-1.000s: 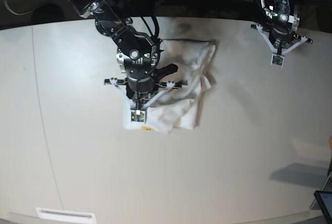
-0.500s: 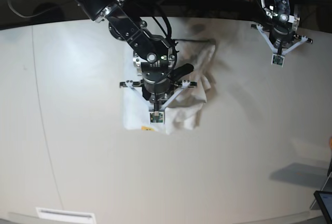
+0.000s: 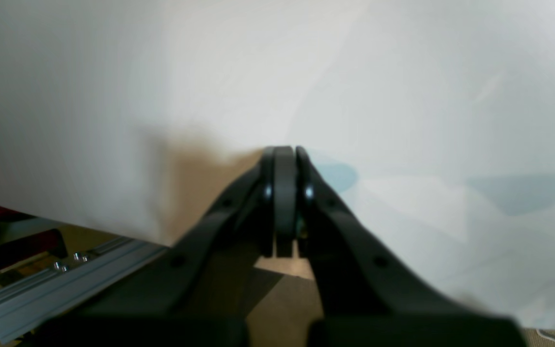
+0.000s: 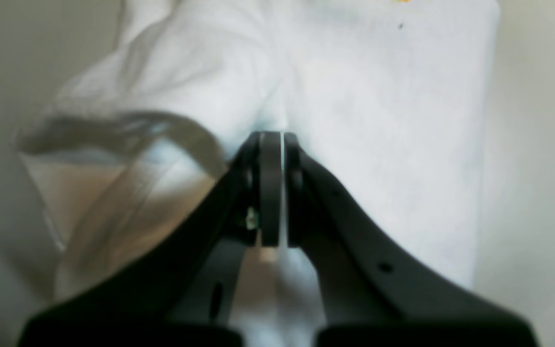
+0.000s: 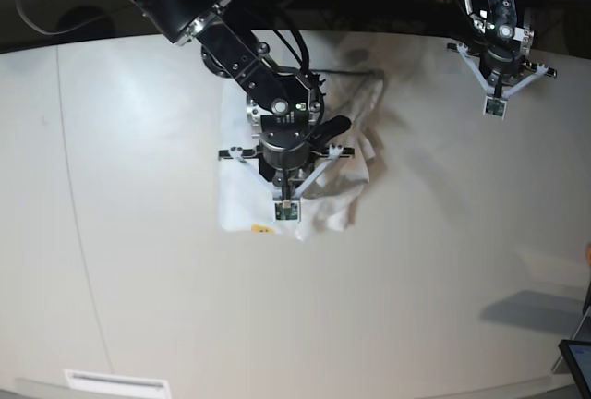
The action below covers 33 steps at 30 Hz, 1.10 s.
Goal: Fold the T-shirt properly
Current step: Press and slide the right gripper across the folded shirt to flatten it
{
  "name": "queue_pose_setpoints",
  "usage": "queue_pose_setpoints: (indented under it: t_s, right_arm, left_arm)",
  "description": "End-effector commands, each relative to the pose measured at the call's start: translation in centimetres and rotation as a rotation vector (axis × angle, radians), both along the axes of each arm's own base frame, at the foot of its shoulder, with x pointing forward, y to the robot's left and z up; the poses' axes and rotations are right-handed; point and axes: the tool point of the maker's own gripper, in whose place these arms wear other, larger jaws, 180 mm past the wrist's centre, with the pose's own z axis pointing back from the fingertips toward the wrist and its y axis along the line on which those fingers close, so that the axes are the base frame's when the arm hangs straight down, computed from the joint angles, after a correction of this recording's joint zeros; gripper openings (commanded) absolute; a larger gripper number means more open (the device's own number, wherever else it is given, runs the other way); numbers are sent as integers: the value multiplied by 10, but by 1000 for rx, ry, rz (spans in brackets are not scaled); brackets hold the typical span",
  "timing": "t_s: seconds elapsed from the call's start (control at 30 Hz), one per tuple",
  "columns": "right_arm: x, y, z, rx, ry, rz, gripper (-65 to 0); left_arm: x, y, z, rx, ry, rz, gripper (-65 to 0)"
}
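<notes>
The table (image 5: 138,260) is wide and pale. The T-shirt (image 5: 242,203) is bunched near its far middle — soft, light, limp, best pinched at a hem or corner. The right gripper (image 4: 271,144) is clenched on a fold. The left gripper (image 3: 284,154) is closed, empty — well apart; nothing is blocked.

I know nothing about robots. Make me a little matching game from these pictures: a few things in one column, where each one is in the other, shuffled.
Things:
1. T-shirt
2. right tool
3. left tool
4. table

Places or states:
A. shut, over bare tabletop near the table's edge
B. pale surface under everything
C. shut, right over the white cloth
D. rumpled white bundle in the middle of the table

Pairs: 1-D, 2-C, 3-A, 4-B
</notes>
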Motion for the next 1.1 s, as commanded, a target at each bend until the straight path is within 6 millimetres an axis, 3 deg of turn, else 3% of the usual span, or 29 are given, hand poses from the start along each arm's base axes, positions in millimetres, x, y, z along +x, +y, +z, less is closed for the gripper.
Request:
queue_pose_setpoints:
  t_s: [0.0,0.27,0.6,1.07]
  right_arm:
    - [13,9,22,24,-74,7,-637]
    - [20,21,30,85,-56,29,-637]
    - [30,27,8,17,-48,63,-650]
    - [31,43,20,10,-94,117,-650]
  left_arm:
    - [1,2,4,7,-4,-6,-650]
    - [1,2,4,7,-4,-6,-650]
    - [0,2,4,7,-2,-6,-650]
    - [1,0,3,2,-2,-8,-650]
